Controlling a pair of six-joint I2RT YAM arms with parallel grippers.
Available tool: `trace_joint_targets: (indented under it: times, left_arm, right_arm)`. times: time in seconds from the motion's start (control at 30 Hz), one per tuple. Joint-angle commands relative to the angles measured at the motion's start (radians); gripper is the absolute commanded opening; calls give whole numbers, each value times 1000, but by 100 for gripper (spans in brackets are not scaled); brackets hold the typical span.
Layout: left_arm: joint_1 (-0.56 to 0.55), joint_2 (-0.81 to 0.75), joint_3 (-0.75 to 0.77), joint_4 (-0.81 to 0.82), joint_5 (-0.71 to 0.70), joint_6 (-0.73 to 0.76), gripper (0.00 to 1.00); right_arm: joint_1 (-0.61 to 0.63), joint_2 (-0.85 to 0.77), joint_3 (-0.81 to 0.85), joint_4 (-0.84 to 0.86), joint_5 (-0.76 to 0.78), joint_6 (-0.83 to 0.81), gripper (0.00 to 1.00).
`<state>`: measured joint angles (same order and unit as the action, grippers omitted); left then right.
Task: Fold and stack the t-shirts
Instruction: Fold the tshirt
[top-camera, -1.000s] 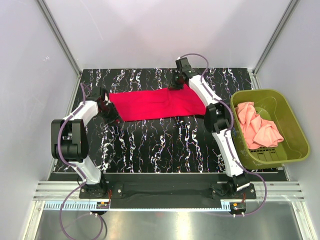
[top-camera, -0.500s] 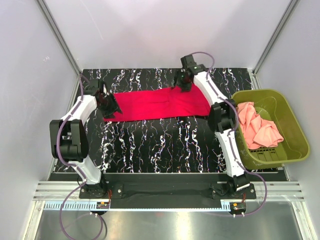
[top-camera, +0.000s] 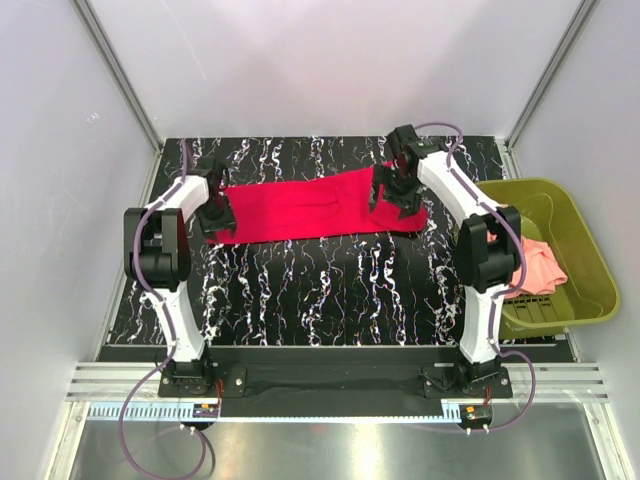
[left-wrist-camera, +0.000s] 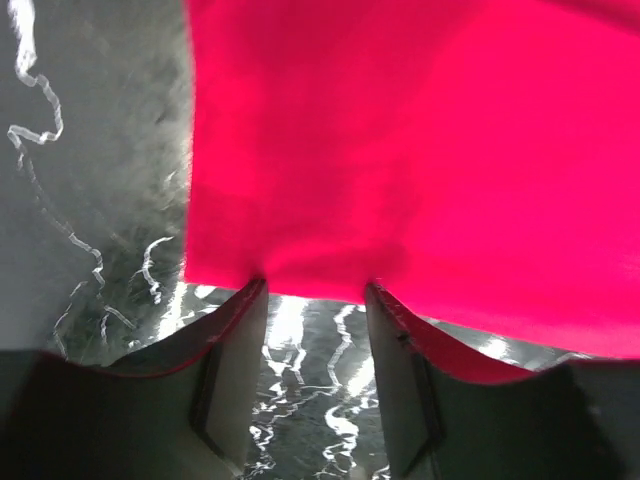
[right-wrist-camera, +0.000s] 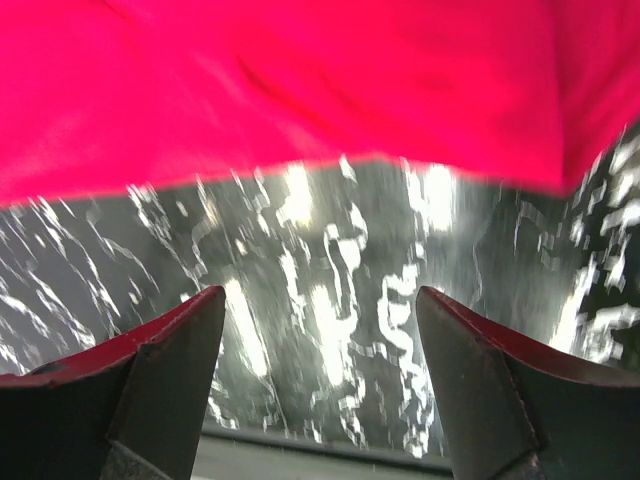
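**Spotter:** Since a second ago your right gripper (top-camera: 392, 195) has swung off the far edge of the red t-shirt (top-camera: 310, 208) to its right end. Your right arm's elbow now stands in front of the basket (top-camera: 590, 270).

**Second:** Take the operator through it, biggest thing first.

**Spotter:** Your table (top-camera: 300, 290), black with white veining, carries everything. The olive-green basket sits at its right edge. The red t-shirt lies flat as a long band across the far half of the table, slightly tilted, with its left end nearer you. The pink t-shirt (top-camera: 543, 268) is bunched inside the basket, partly hidden behind your right arm.

**Second:** And the grippers?

**Spotter:** Your left gripper (top-camera: 216, 215) is at the band's left end. Through its wrist camera its fingers (left-wrist-camera: 235, 330) stand partly apart. The tips are right at the cloth's hem and bare table shows between them, so nothing is pinched. Your right gripper's fingers (right-wrist-camera: 170, 350) stand wide apart over bare table. The red hem lies just beyond the tips, not touching them, and you hold nothing there.
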<state>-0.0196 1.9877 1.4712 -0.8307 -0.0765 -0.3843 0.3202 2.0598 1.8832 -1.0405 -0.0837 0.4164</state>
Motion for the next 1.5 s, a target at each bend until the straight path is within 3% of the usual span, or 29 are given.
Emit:
trace_joint_targets:
  times: [0.0,0.23,0.4,0.53,0.57,0.67,0.77,0.87,1.07,1.3,1.47]
  left_arm:
    - [3,-18,-41,-44,-82,-34,47]
    - [-16,-165,-402,38,69,-137,45]
    - [-110,-262,-606,62,265,-212,41]
    - [-239,-465,-647,48,244,-275,43]
    - [-255,-562,-640,48,222,-283,48]
    - [-249,-635,-545,28,108,-246,56]
    - [-224,-586,-369,-8,-40,-155,61]
    - [-160,-457,-209,-25,-66,-62,61]
    - [-33,-227,-46,16,-72,42,57]
    - [3,-90,-45,151,-22,68,58]
    - [4,-18,-63,114,-74,-11,57]
  right_arm:
    - [8,-136,-76,62,-30,21,85]
    - [7,-257,-249,147,-44,39,86]
    - [8,-323,-390,220,-86,84,86]
    - [10,-339,-434,250,-93,97,87]
    - [8,-339,-432,250,-94,96,87]
    - [8,-348,-426,247,-109,101,87]
    - [10,-360,-423,234,-123,98,88]
    - [11,-359,-417,206,-131,87,88]
    - [13,-334,-365,137,-140,64,88]
    - [14,-316,-348,126,-146,64,89]
    - [14,-325,-375,138,-151,65,89]
